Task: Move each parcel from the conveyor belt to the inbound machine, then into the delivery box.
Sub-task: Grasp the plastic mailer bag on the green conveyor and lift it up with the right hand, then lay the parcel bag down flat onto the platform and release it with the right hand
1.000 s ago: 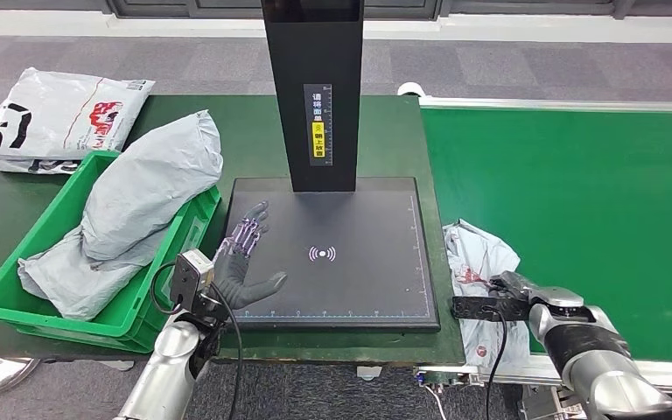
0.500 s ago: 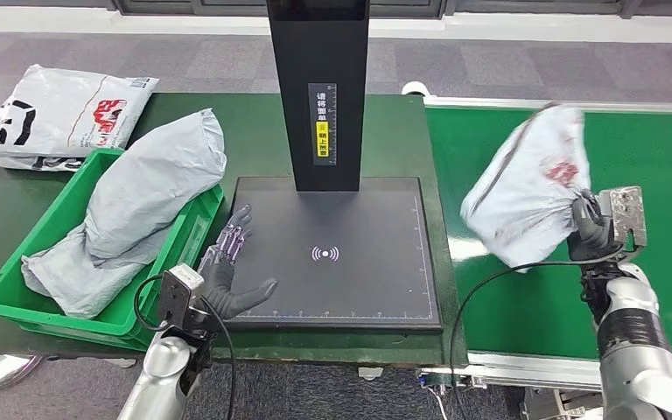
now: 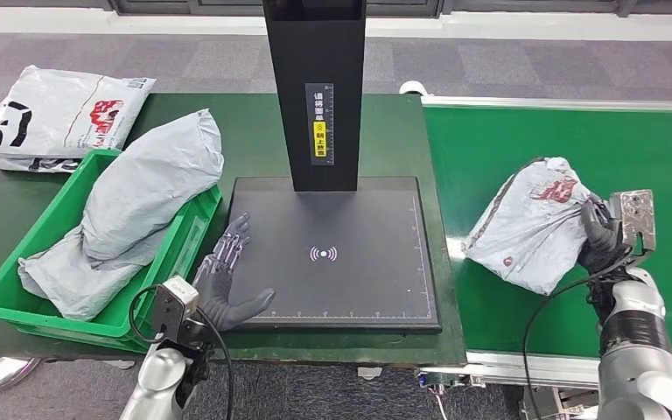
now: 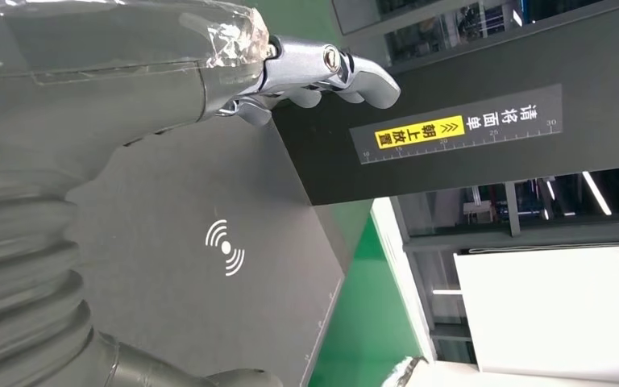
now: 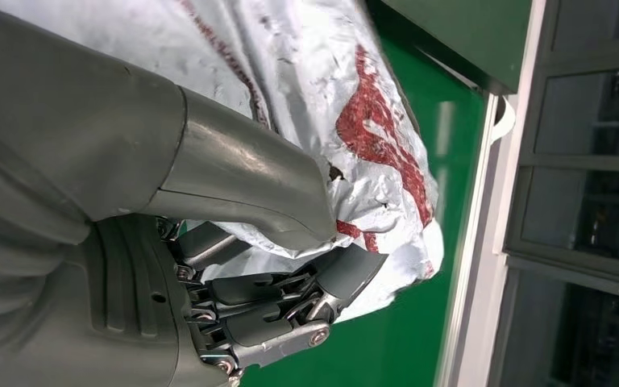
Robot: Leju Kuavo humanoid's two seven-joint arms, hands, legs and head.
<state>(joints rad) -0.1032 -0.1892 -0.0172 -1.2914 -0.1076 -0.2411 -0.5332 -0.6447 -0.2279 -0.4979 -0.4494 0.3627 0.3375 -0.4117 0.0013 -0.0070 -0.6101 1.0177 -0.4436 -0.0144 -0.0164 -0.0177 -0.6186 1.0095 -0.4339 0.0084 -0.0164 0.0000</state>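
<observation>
From the head view, a green box [image 3: 17, 293] on the bench [image 3: 254, 140] holds a big grey bag [image 3: 140, 201]. Another white bag [image 3: 52, 114] with red and black print lies behind it. The left hand [image 3: 227, 280] lies flat and spread at the edge of the black scanner pad [image 3: 350, 280]. The right hand [image 3: 599, 241] grips a white parcel [image 3: 529, 223] over the green belt [image 3: 569, 140].

From the left wrist, the scanner post [image 4: 467, 129] has a yellow label [image 4: 415, 133] with Chinese writing.

From the right wrist, fingers [image 5: 290, 294] squeeze the parcel's crinkly wrap, which has red print.

Crumpled grey parcel [image 3: 532, 229] with red print, over green conveyor belt [image 3: 525, 140]
</observation>
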